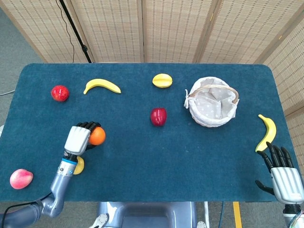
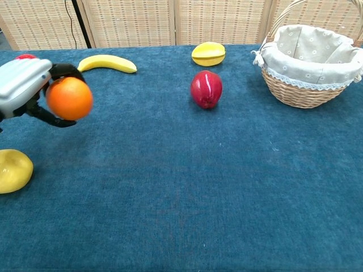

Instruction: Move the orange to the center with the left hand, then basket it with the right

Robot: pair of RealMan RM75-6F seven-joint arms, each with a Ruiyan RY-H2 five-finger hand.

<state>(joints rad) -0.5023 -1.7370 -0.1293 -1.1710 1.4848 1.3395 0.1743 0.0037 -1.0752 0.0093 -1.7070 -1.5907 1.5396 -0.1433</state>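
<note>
My left hand [image 1: 80, 138] [image 2: 25, 85] grips the orange [image 1: 97, 136] [image 2: 69, 98] and holds it above the cloth at the left side of the table. Its dark fingers wrap around the fruit from behind. The lined wicker basket [image 1: 212, 101] [image 2: 311, 56] stands at the back right with nothing showing inside. My right hand [image 1: 282, 172] hovers near the table's front right corner, fingers spread, holding nothing; the chest view does not show it.
A red apple [image 1: 158, 116] [image 2: 206, 89] lies mid-table, a yellow fruit [image 1: 162, 80] [image 2: 208, 53] behind it. A banana [image 1: 101, 85] [image 2: 105, 62] and red fruit [image 1: 60, 93] sit back left. A lemon [image 1: 79, 165] [image 2: 13, 170] and peach [image 1: 21, 178] lie front left. Another banana [image 1: 266, 132] lies at the right edge.
</note>
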